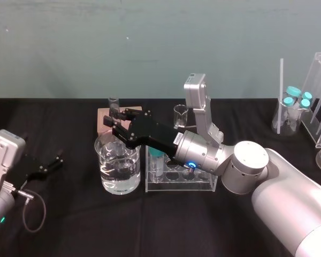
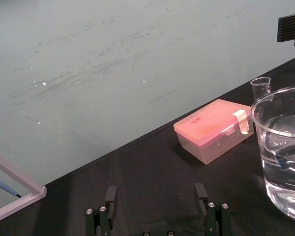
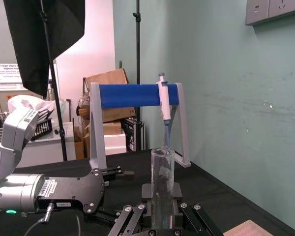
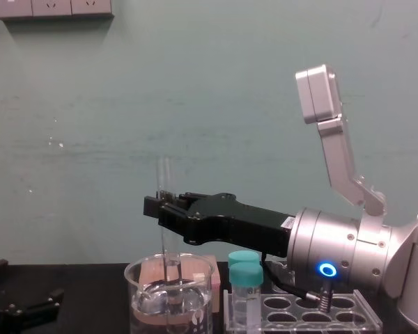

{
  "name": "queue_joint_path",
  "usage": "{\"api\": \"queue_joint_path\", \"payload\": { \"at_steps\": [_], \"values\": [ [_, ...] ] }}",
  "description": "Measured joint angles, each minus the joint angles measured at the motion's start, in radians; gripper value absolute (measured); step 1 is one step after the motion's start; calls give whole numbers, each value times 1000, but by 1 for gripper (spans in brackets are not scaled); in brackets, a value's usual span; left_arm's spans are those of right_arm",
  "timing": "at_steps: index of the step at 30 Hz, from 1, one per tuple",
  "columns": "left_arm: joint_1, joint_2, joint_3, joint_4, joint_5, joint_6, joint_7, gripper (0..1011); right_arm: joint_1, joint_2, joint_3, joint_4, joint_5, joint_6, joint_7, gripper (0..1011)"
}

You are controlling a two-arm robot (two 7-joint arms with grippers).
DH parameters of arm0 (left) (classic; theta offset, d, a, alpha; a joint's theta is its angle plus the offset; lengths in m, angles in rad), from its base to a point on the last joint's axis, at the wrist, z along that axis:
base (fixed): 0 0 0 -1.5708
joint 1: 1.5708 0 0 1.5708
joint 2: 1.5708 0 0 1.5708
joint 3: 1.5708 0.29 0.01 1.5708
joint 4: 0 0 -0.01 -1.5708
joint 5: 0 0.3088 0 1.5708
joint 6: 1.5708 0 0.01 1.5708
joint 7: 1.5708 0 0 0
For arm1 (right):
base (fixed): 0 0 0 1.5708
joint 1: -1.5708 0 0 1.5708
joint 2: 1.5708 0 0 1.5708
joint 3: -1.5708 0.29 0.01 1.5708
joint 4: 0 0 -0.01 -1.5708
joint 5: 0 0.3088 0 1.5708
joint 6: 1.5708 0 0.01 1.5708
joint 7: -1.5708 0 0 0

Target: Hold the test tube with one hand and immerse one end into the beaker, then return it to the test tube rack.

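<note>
The long thin clear glass test tube (image 4: 164, 174), pinched by the black right gripper (image 4: 157, 205), dips its rounded end into the wide clear glass beaker (image 4: 134, 296). Swinging toward the clear acrylic test tube rack (image 4: 299, 311) before lifting could crack glass against the rim. Its long axis is vertical, mouth up. The left gripper (image 2: 156, 196) idles, spread, well to the left.

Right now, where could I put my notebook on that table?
Bare cloth lies along the front edge, before the beaker and test tube rack, and at the back, left of the pink box. The middle is crowded: the right gripper holds the test tube in the beaker. The left gripper rests at left.
</note>
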Motion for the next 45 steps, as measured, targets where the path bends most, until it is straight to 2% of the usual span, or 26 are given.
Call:
{"api": "queue_joint_path", "payload": {
  "at_steps": [45],
  "values": [
    [0, 0, 0, 0, 0, 0, 0, 1000, -1, 2, 4, -4, 2, -5, 10, 226]
  ]
}}
